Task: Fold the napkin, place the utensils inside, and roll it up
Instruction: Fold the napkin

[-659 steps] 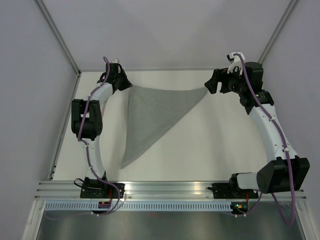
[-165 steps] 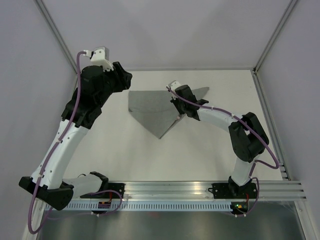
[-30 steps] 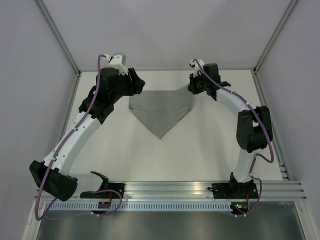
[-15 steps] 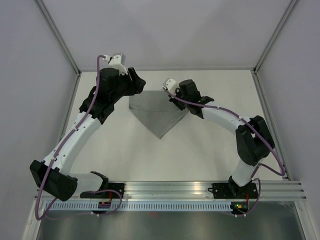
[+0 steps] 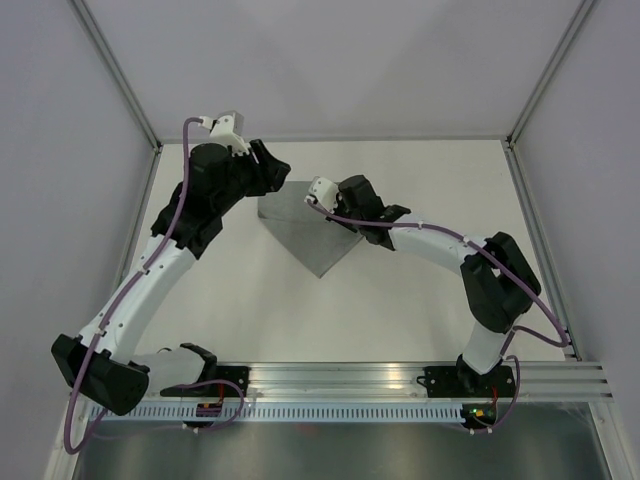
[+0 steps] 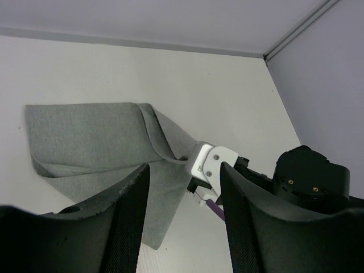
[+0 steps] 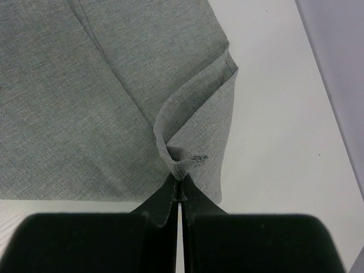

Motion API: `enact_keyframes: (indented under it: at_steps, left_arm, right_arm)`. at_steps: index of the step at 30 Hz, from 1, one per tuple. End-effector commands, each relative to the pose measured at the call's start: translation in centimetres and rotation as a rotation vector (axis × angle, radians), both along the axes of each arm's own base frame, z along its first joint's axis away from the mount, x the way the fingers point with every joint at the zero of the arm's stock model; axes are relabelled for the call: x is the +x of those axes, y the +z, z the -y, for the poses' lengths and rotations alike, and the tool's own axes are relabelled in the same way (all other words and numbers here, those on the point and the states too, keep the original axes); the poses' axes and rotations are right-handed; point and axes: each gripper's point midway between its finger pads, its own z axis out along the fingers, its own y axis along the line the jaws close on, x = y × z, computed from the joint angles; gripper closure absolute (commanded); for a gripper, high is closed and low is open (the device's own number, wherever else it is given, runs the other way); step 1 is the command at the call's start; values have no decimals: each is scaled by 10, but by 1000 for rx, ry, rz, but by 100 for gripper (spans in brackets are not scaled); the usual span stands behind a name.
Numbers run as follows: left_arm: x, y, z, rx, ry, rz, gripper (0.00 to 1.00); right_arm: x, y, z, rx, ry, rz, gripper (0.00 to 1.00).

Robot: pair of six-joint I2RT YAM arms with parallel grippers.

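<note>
Grey fabric napkin point(image 5: 300, 238) sits on the white desk point(image 5: 230, 300), upper centre of the top view, between the two arms. It's folded to a rough triangle: the straight long edge runs left-right along the top and the tip points down toward the bottom of the frame. The long axis is roughly left-right.

Right gripper point(image 7: 181, 198): fingers pressed together, pinching one corner of the napkin. The right wrist view shows the hem curling up off the cloth into a loop right at the pinch, with the rest of the fabric flat across the upper left of the frame. There's a short dark stitch mark point(image 7: 196, 157) just beside the pinched corner, too small to read as lettering. In the top view this gripper point(image 5: 328, 205) is over the napkin's upper right part.

Left gripper point(image 6: 185, 227): fingers spread, nothing between them. In the top view it hovers at the napkin's upper left corner point(image 5: 280, 178). Its wrist camera shows the lifted flap running from the flat cloth point(image 6: 91, 136) to the right gripper's white mount point(image 6: 211, 165), centre of frame.
</note>
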Motion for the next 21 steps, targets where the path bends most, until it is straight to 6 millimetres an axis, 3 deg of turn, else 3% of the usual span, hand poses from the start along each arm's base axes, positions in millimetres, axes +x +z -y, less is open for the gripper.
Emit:
enact_keyframes:
  at_steps: [1,4,6,7,8,12,15,16,18,19,21]
  left_arm:
    - [-8,14,6,-77,-27,22,43]
    - [-15,5,4,-101,-27,25,44]
    - [-22,-11,-1,-106,-11,13,45]
    - [-23,-9,-1,-127,-10,35,46]
    - [-25,-24,-2,-124,-8,14,47]
    - [-34,-29,-4,-161,-13,26,51]
    - [-37,-50,2,-193,-34,-1,62]
    - [-39,-69,4,-195,-36,-44,65]
    - [-36,-65,14,-247,-77,-4,73]
    - [-35,-87,19,-276,-83,-55,75]
    - [-32,-87,33,-368,-129,-48,83]
  right_arm:
    - [24,19,2,-3,-78,71,100]
    - [31,20,5,15,-111,65,100]
    - [34,21,5,29,-124,59,100]
    - [35,21,7,41,-140,53,100]
    - [37,20,8,48,-146,50,100]
    - [40,21,10,65,-165,39,99]
    - [42,25,10,84,-175,32,100]
    - [42,26,10,90,-176,29,100]
    - [43,29,9,101,-180,24,100]
    - [42,30,9,105,-178,24,100]
    - [42,33,10,112,-182,22,100]
